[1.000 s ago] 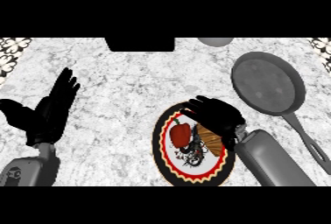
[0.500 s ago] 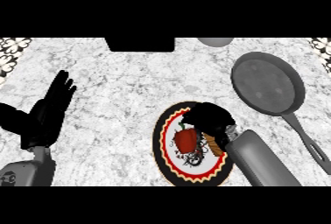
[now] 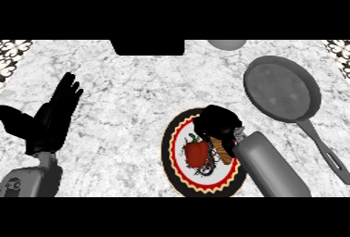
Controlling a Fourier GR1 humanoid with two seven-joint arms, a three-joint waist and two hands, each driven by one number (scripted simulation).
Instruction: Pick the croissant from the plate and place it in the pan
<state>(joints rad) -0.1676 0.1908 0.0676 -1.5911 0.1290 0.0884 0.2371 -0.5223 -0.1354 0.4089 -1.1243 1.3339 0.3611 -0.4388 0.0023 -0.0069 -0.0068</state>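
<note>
A round plate (image 3: 179, 171) with a red and yellow zigzag rim lies at the lower middle of the counter. On it sits a red pepper (image 3: 196, 153), and just right of that a brown croissant (image 3: 223, 153) shows partly. My right hand (image 3: 217, 123) is over the plate's upper right, fingers curled down onto the croissant's top end, hiding that part. The grey pan (image 3: 282, 88) lies up and to the right, handle pointing to the lower right. My left hand (image 3: 49, 119) rests open at the far left, fingers up.
A grey round object (image 3: 226, 44) sits at the counter's far edge, next to a dark rectangular block (image 3: 147, 46). Patterned tiles (image 3: 14, 51) show at both upper corners.
My right hand has curled down tighter over the croissant's upper end at the plate's right side. The left hand has barely shifted.
</note>
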